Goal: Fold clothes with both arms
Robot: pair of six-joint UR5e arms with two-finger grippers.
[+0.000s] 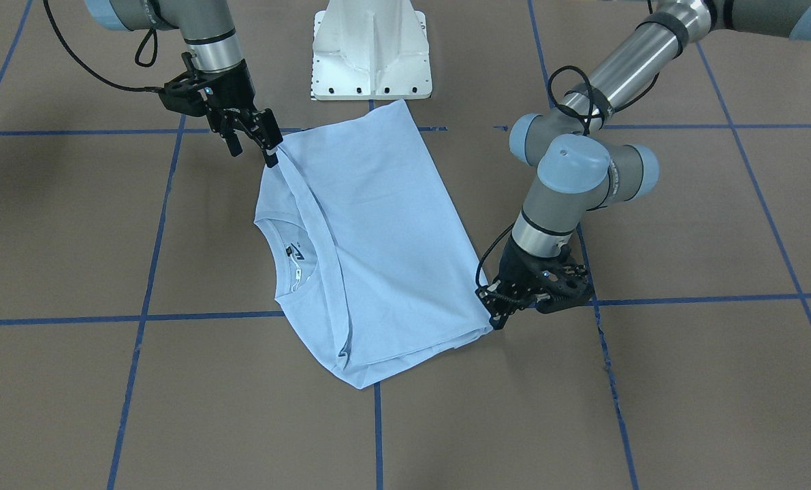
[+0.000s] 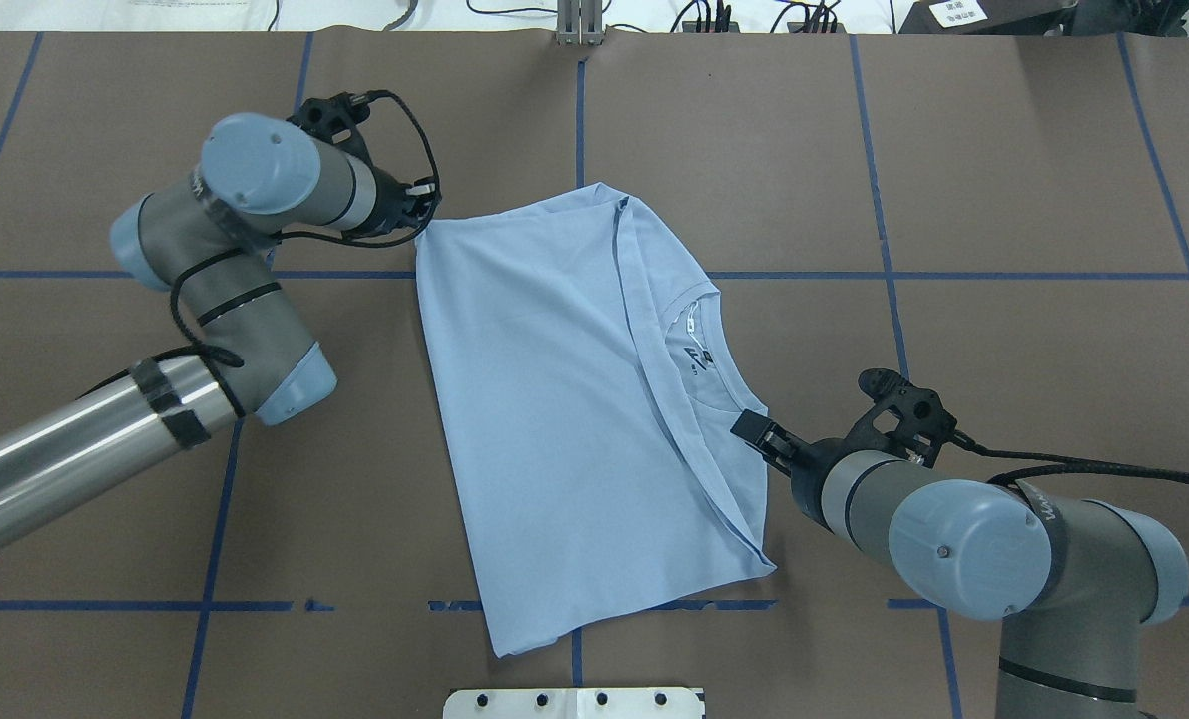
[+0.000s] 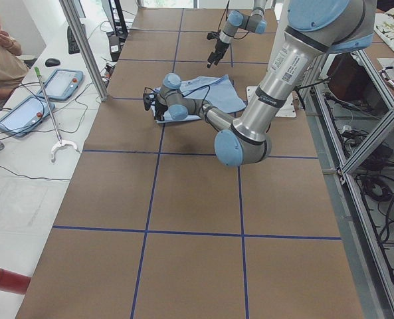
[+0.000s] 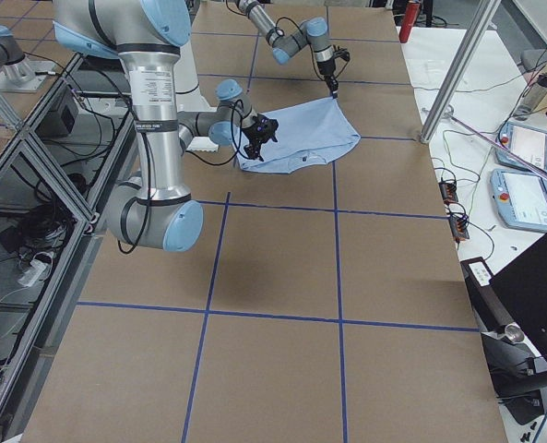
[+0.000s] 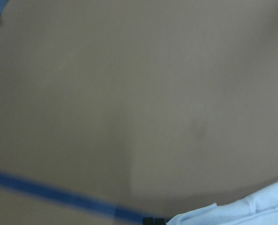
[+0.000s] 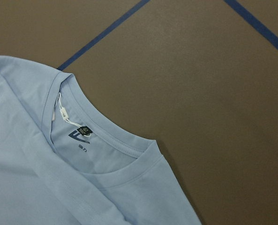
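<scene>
The clothes are one light blue T-shirt (image 1: 385, 224) (image 2: 554, 399), folded lengthwise and lying flat on the brown table. Its round collar (image 2: 699, 340) (image 6: 124, 145) and neck label are exposed. My left gripper (image 1: 495, 318) (image 2: 422, 208) is low at the far hem corner. In the blurred left wrist view, dark fingertips (image 5: 153, 220) meet the cloth (image 5: 251, 208), so it looks shut on that corner. My right gripper (image 1: 263, 151) (image 2: 754, 429) hovers open over the shoulder edge on the collar side, holding nothing. Its wrist view shows only collar and table.
The white pedestal base (image 1: 371, 54) stands at the table's near edge behind the shirt. Blue tape lines (image 2: 884, 275) cross the brown table. A seated person (image 3: 0, 53) and tablets (image 3: 57, 83) are at a side bench beyond the far edge.
</scene>
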